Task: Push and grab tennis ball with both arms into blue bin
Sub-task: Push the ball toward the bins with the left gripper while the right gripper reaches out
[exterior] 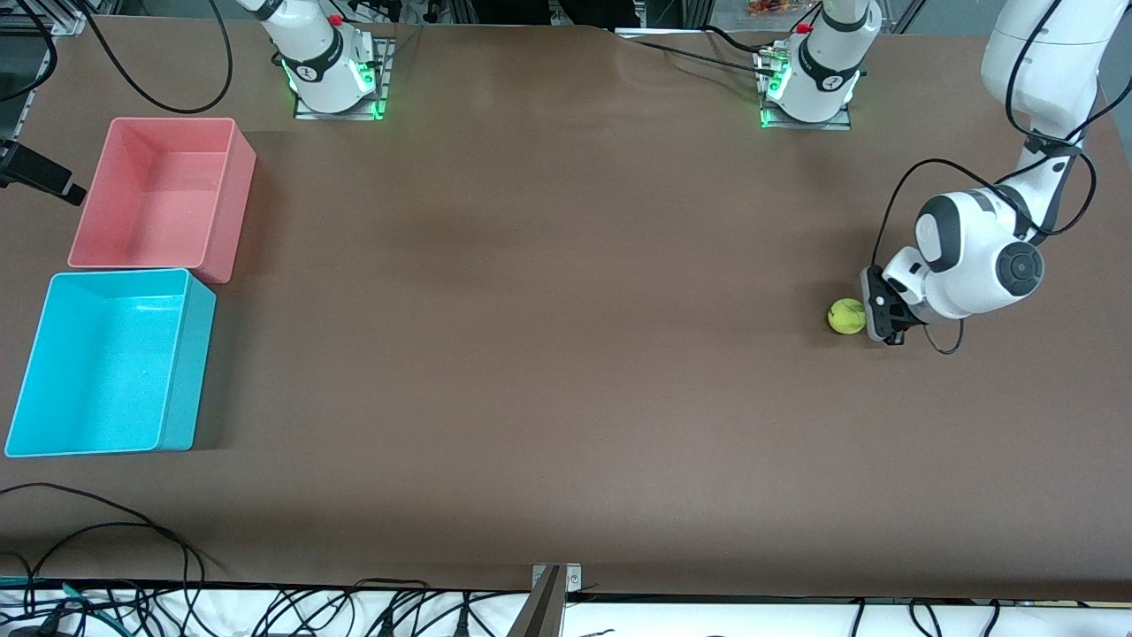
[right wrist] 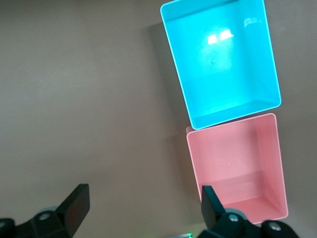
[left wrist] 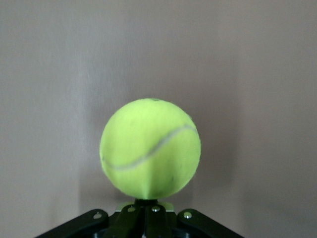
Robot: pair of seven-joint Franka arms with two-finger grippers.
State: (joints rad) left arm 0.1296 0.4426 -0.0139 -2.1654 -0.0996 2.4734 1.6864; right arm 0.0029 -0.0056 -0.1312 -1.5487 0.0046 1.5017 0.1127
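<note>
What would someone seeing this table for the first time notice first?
Probably the yellow-green tennis ball on the brown table at the left arm's end, with the left gripper low beside it, jaws shut. Next come the blue bin and the pink bin side by side at the right arm's end, the blue one nearer the front camera, with the right gripper open above the table near them.

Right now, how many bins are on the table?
2. The pink bin sits at the right arm's end of the table; the blue bin sits beside it, nearer the front camera. None looks hidden.
</note>
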